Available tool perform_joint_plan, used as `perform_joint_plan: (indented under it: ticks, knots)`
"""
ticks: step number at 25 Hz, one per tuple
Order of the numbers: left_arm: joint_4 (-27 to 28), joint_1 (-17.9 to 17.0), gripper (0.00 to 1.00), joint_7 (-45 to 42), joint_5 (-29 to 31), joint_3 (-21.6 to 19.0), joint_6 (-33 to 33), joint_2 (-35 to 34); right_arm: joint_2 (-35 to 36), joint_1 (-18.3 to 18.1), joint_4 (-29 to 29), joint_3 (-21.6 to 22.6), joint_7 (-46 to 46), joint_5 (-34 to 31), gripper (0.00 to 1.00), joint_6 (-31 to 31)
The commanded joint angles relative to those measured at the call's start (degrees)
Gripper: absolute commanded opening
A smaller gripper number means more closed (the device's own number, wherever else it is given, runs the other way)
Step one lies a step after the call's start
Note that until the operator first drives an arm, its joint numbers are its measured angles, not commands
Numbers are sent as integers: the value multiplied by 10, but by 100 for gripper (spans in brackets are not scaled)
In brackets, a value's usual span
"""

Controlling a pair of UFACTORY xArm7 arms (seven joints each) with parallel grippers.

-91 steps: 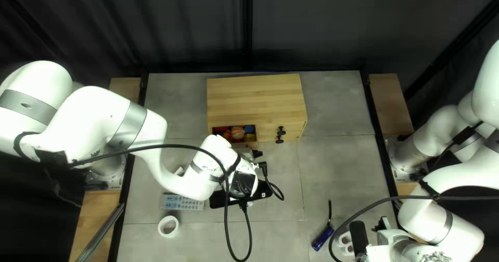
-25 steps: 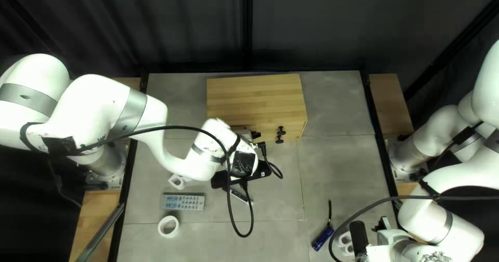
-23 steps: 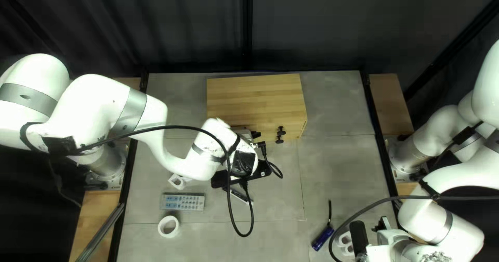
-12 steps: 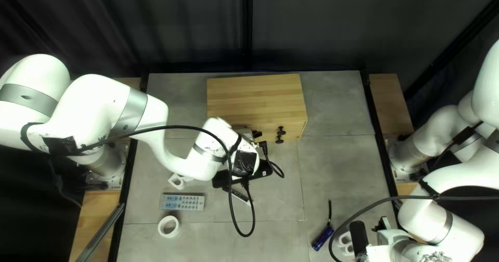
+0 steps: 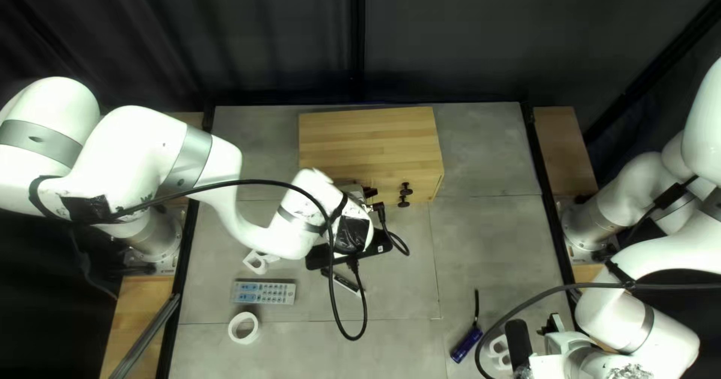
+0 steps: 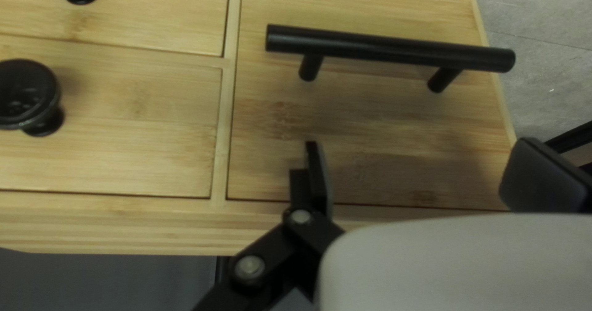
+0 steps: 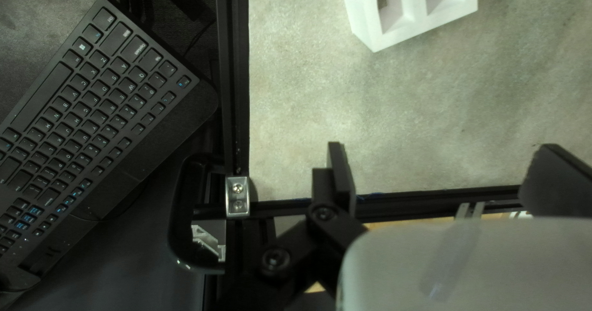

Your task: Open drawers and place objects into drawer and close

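The left hand (image 6: 422, 163) is hanging empty with fingers spread by the shut drawer (image 6: 376, 129) in the wooden box (image 5: 368, 142), and should be backing away from the black bar (image 6: 388, 49) now that the drawer is closed

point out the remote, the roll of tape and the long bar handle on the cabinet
Remote (image 5: 263, 292): top left view, on its button face.
Roll of tape (image 5: 233, 327): top left view, on the white ring's side.
Long bar handle (image 6: 388, 48): left wrist view, on the middle of the bar.
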Motion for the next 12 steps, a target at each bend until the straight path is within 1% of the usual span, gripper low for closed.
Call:
perform_joint_plan:
  ticks: [1,5,8,12]
  knots:
    - [0,-3,100,-2,1,-2,1,-1,0,0,0,0,0,0,100,0]
    - [2,-14,100,-8,-2,-11,7,-9,0,0,0,0,0,0,100,0]
    - [-1,-27,100,-12,-7,-22,13,-27,0,0,0,0,0,0,100,0]
    - [-6,-39,100,-7,-27,-34,31,-68,0,0,0,0,0,0,100,0]
